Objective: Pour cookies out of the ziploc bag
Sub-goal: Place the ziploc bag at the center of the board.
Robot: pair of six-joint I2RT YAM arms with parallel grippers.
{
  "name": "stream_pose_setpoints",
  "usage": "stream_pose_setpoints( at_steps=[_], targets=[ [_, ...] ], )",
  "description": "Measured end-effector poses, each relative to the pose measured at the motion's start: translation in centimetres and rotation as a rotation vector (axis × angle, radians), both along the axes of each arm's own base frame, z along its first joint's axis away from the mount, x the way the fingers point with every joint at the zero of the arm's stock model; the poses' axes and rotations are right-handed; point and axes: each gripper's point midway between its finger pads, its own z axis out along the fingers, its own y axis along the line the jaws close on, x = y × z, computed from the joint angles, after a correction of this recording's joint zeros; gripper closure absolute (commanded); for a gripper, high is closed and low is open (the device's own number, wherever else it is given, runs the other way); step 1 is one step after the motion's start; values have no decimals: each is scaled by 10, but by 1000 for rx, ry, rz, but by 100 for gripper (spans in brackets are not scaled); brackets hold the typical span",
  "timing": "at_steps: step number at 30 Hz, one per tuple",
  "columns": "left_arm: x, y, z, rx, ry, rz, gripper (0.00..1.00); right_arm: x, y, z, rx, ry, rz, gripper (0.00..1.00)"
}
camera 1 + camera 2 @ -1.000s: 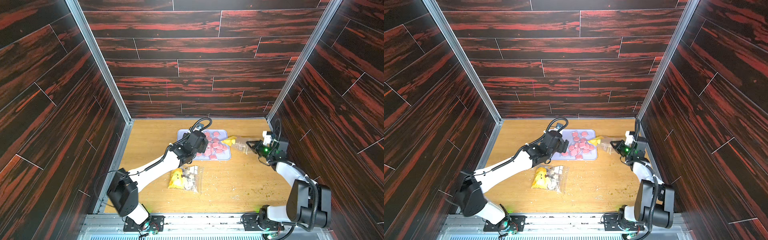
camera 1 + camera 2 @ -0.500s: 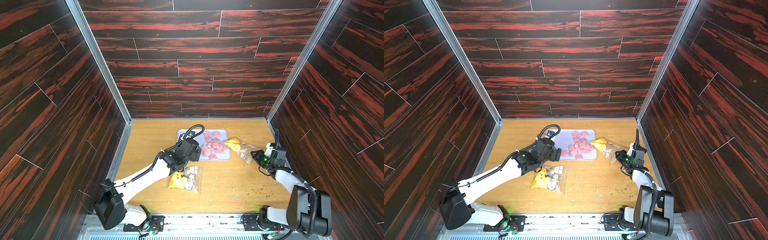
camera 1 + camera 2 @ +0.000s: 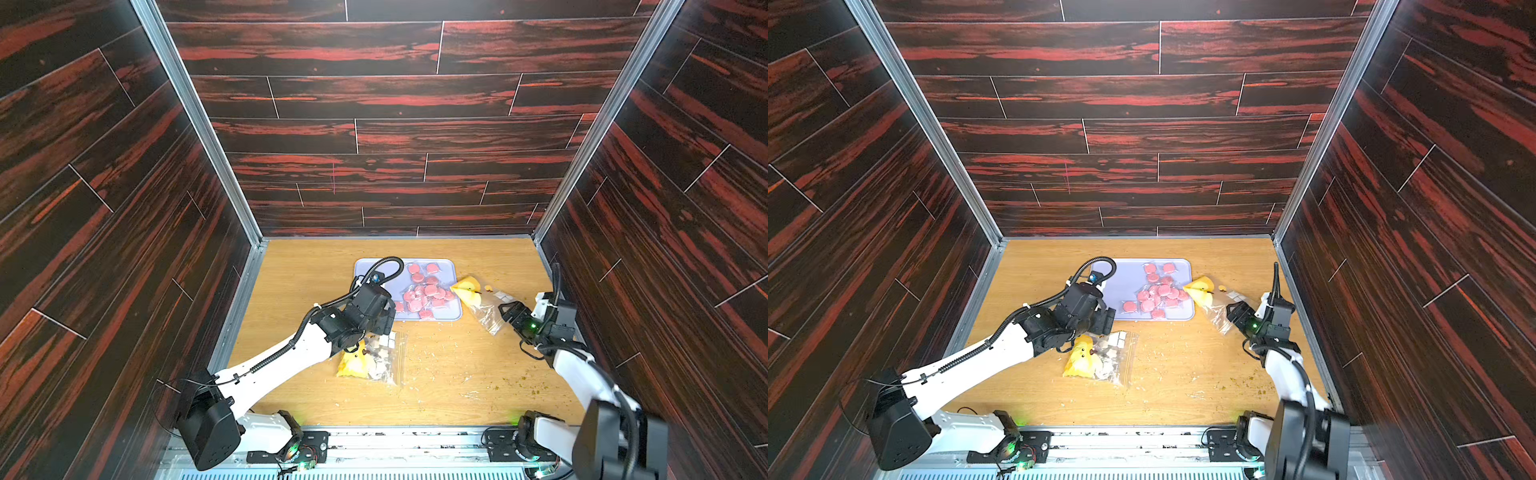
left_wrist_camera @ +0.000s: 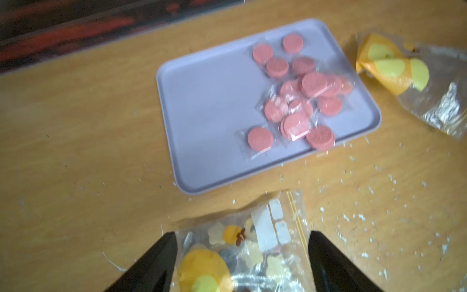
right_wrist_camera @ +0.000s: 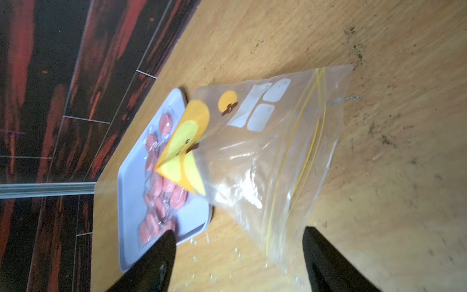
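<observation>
Pink wrapped cookies [image 3: 426, 293] [image 3: 1158, 293] lie heaped on the right half of a lavender tray [image 3: 382, 274] [image 4: 202, 113]. An emptied clear ziploc bag [image 3: 484, 305] [image 5: 265, 151], its yellow print folded into a wedge, lies on the table right of the tray. My right gripper [image 3: 509, 311] [image 5: 238, 230] is open just short of that bag's zip edge, holding nothing. A second ziploc bag [image 3: 374, 359] [image 4: 252, 247] with cream and dark cookies [image 4: 275, 265] lies in front of the tray. My left gripper [image 3: 384, 322] [image 4: 242, 233] hangs open over it, its fingers on either side of the bag.
Pale crumbs [image 4: 353, 217] are scattered over the wooden table between the tray and the front edge, with darker specks [image 3: 536, 388] at the front right. Dark panelled walls enclose the table on three sides. The tray's left half is bare.
My right gripper has opened and let go of the emptied bag, which now rests on the table. My left arm has drawn back from the tray to above the front bag.
</observation>
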Motion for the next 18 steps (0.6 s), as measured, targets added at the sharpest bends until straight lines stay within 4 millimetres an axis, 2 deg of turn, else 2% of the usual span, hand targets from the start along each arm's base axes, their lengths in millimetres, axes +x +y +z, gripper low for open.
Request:
stream_pose_setpoints(
  at_steps=[5, 8, 11, 15, 18],
  targets=[
    [-7, -1, -6, -10, 42, -13, 18, -16, 11, 24, -10, -42, 47, 18],
    [-11, 0, -10, -5, 65, -12, 18, -24, 30, 32, 20, -58, 129, 18],
    [-14, 6, -16, 16, 83, 6, 18, -34, 64, 32, 55, -46, 261, 18],
    [-16, 22, -26, 69, 101, 55, 17, -58, 133, 29, 97, -18, 517, 18],
    [-17, 37, -36, 93, 128, 99, 16, -76, 177, 22, 113, 21, 669, 18]
  ],
)
